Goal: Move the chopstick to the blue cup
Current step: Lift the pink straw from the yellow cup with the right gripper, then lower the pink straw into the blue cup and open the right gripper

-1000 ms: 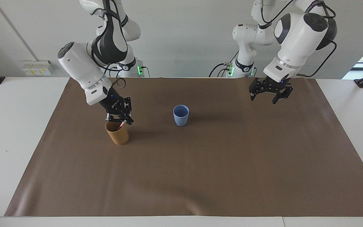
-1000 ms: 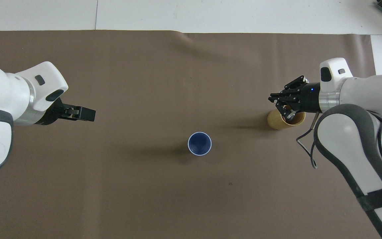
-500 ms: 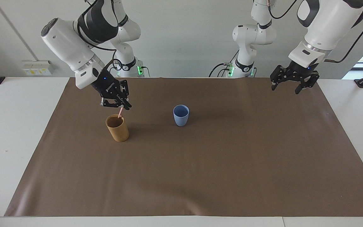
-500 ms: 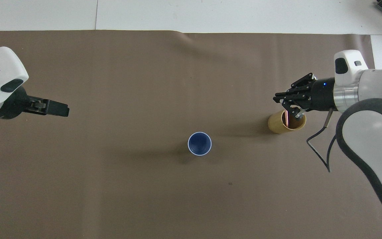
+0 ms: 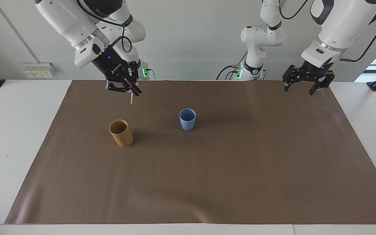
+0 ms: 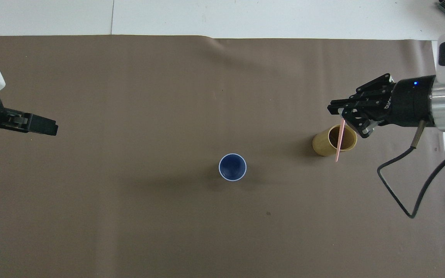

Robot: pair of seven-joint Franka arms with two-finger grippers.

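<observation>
My right gripper (image 5: 133,90) is shut on a thin pale-pink chopstick (image 5: 131,99), which hangs from it high in the air, clear of the tan cup (image 5: 121,133). In the overhead view the right gripper (image 6: 344,119) and the chopstick (image 6: 339,143) show over the tan cup (image 6: 332,139). The light-blue cup (image 5: 187,119) stands upright and empty at the middle of the mat, also seen in the overhead view (image 6: 232,166). My left gripper (image 5: 305,86) is open and empty, and waits raised over the left arm's end of the mat (image 6: 48,127).
A brown mat (image 5: 207,179) covers most of the white table (image 5: 18,130). The tan cup stands toward the right arm's end, slightly farther from the robots than the blue cup.
My right gripper has risen from the tan cup's mouth and drawn the chopstick fully out of it. My left gripper has risen and pulled back toward its end of the table.
</observation>
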